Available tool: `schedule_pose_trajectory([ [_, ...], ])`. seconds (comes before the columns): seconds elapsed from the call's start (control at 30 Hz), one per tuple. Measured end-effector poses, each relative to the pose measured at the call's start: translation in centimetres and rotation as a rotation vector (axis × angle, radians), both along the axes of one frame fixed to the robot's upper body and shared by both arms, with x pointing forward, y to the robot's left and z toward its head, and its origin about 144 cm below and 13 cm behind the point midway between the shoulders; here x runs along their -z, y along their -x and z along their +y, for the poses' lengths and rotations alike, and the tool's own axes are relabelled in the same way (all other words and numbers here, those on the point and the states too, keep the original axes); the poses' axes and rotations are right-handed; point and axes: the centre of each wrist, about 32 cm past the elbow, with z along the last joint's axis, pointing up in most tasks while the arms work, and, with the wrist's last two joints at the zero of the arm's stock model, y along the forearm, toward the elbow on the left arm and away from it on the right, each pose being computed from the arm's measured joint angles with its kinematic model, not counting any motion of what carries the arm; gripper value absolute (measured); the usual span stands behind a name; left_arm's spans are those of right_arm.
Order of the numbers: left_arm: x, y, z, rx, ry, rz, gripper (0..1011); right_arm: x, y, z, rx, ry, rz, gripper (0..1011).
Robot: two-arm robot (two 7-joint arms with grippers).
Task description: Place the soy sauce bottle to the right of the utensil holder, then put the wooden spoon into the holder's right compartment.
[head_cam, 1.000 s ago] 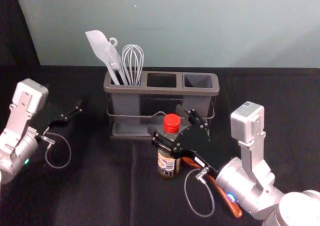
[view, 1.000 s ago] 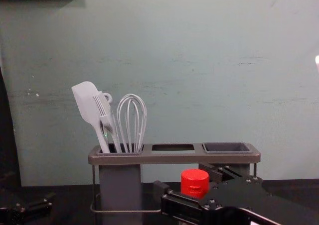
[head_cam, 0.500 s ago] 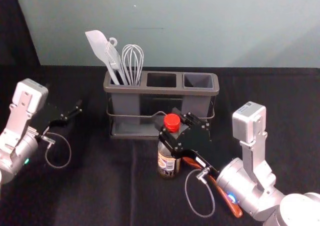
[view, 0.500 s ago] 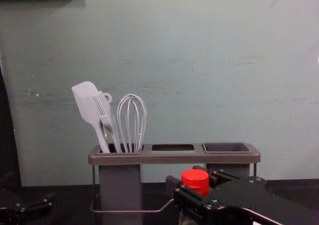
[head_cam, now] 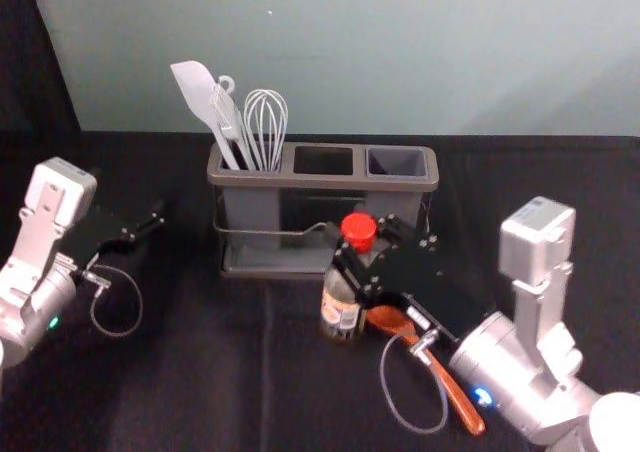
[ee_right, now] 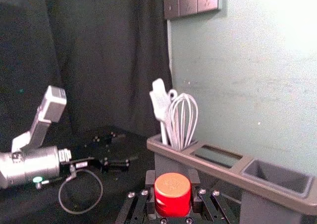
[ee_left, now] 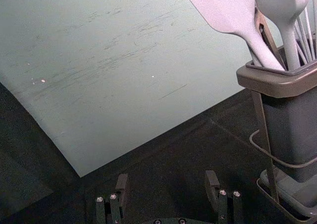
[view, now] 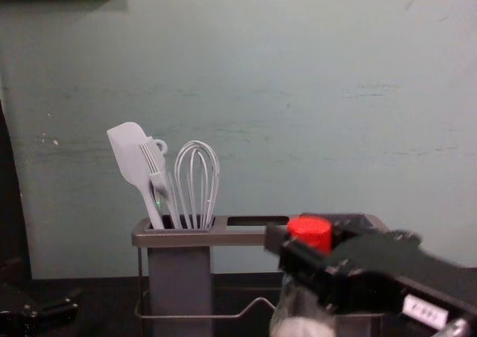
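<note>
My right gripper (head_cam: 362, 238) is shut around the neck of the soy sauce bottle (head_cam: 342, 309), in front of the utensil holder (head_cam: 320, 181). The bottle hangs upright with a slight tilt, seemingly just off the table. In the right wrist view its red cap (ee_right: 172, 194) sits between the fingers of the right gripper (ee_right: 172, 182). To the right of the bottle's base, the wooden spoon (head_cam: 455, 397) lies on the table, partly under the right gripper and its cable. Parked at the left is my left gripper (head_cam: 128, 196), open and empty in its wrist view (ee_left: 167, 180).
The holder's left compartment holds a white spatula (head_cam: 197, 92), a brush and a whisk (head_cam: 266, 122). Its middle opening (head_cam: 323, 160) and right compartment (head_cam: 396, 161) stand empty. A wall (head_cam: 360, 52) rises behind the black-covered table (head_cam: 200, 372).
The right gripper has closed on the bottle's neck and raised it, shifting it slightly to the right. More of the spoon's bowl is uncovered. The left arm has stayed still.
</note>
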Motion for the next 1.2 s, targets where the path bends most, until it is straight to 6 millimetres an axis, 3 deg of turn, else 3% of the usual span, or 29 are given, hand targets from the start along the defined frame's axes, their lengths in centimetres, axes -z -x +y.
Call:
schedule_pose_trajectory([
  [0.23, 0.0, 0.0, 0.0, 0.000, 0.000, 0.000, 1000, -1.0, 0.8, -2.3, 0.044, -0.009, -0.034, 393],
  [0.4, 0.0, 0.0, 0.0, 0.000, 0.000, 0.000, 1000, -1.3, 0.9, -5.7, 0.113, 0.021, -0.043, 393],
  [0.73, 0.0, 0.0, 0.0, 0.000, 0.000, 0.000, 1000, -0.9, -1.3, -9.6, 0.205, 0.061, -0.027, 393],
  [1.2, 0.0, 0.0, 0.0, 0.000, 0.000, 0.000, 1000, 1.2, -5.5, -10.4, 0.236, 0.016, -0.022, 393],
])
